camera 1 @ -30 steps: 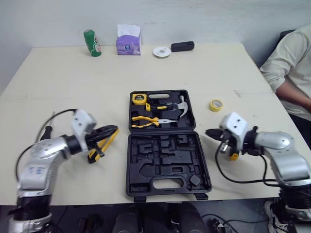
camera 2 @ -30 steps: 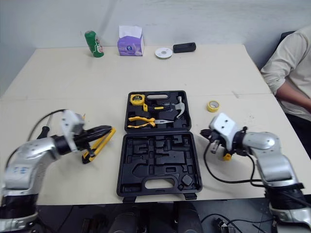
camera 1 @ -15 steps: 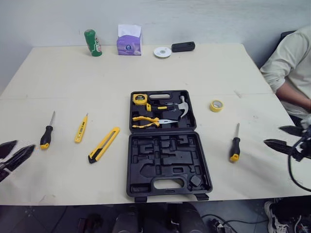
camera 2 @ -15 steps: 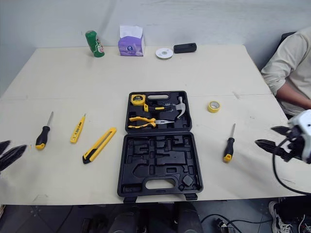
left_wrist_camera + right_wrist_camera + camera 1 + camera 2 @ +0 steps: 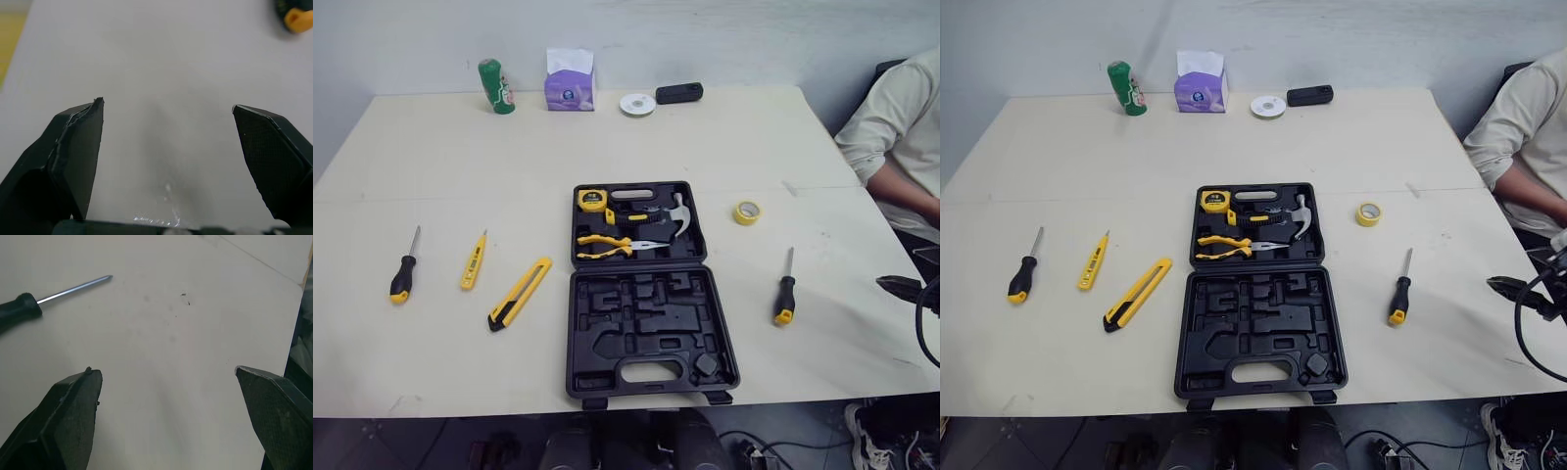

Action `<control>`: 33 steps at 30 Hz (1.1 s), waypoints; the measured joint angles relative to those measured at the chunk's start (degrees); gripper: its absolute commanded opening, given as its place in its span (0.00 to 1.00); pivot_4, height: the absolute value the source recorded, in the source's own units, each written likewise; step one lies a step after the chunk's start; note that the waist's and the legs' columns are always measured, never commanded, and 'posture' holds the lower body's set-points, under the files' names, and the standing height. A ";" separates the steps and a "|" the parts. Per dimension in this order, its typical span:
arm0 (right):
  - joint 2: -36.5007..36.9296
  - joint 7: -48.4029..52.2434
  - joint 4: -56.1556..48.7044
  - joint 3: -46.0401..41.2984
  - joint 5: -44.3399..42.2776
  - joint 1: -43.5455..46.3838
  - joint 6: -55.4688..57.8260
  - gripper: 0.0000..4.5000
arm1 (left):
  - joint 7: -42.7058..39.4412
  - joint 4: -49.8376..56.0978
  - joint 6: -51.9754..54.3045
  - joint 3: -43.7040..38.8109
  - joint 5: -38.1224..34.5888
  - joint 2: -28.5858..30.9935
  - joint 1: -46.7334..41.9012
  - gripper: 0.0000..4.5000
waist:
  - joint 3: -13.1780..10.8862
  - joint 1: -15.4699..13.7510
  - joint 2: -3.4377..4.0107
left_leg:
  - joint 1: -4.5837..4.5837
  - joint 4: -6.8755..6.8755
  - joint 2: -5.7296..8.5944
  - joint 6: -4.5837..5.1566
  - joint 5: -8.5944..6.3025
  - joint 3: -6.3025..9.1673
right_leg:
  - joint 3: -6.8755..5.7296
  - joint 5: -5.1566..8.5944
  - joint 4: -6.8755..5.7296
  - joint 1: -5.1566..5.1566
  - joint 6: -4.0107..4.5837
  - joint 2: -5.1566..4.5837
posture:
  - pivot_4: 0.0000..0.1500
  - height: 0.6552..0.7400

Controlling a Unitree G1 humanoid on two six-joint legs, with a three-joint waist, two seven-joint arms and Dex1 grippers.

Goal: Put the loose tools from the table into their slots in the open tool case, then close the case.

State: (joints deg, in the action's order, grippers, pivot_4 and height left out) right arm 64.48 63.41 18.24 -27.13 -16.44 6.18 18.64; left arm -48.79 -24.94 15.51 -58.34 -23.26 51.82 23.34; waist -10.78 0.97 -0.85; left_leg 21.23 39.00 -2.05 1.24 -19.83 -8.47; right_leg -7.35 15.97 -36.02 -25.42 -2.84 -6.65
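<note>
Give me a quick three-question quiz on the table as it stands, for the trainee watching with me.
1. Multiple choice: how many loose tools lie on the table to the robot's left of the tool case? A two, B three, C four.
2. True or false: the right gripper is shut on the right screwdriver.
3. Fill in: the roll of yellow tape lies on the robot's ____ side of the case.
Key: 1 B: the left screwdriver, yellow tester and utility knife. 2 False: its fingers are open and empty; that screwdriver lies on the table. 3 right.
</note>
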 measured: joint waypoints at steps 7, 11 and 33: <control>-0.05 -0.49 -0.33 0.42 -0.08 0.29 0.11 1.00 | 1.33 3.67 1.50 2.31 -0.21 -0.05 -1.31 0.99 | 0.00 0.48 0.00 | -0.01 0.00 0.00 -0.02 0.00 -0.02 | 0.01 0.00 -0.02 0.00 -0.01 -0.01 | 1.00 0.90; -0.05 -0.93 -1.41 1.86 -0.10 1.75 0.31 1.00 | 3.45 6.40 3.92 4.07 -0.27 -0.05 -4.01 0.99 | 0.00 0.68 0.00 | -0.02 0.00 0.00 -0.04 0.01 -0.03 | 0.01 0.00 -0.06 0.01 -0.01 0.00 | 1.00 0.90; -21.12 -9.90 -44.00 17.88 -32.45 22.88 29.84 1.00 | 17.23 16.63 32.15 19.14 -4.07 -0.15 -26.00 0.99 | 0.10 0.36 -0.20 | -0.01 0.05 0.04 0.20 0.28 -0.03 | 0.04 0.00 -0.29 -0.03 0.00 0.02 | 1.00 0.90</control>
State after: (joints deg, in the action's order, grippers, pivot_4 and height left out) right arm 43.36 53.51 -25.76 -9.25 -48.89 29.06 48.49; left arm -31.56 -8.31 47.66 -39.20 -27.33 51.67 -2.66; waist -10.67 1.33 -1.04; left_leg 21.22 39.05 -2.00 1.43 -19.56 -8.50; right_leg -7.31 15.97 -36.31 -25.45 -2.84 -6.63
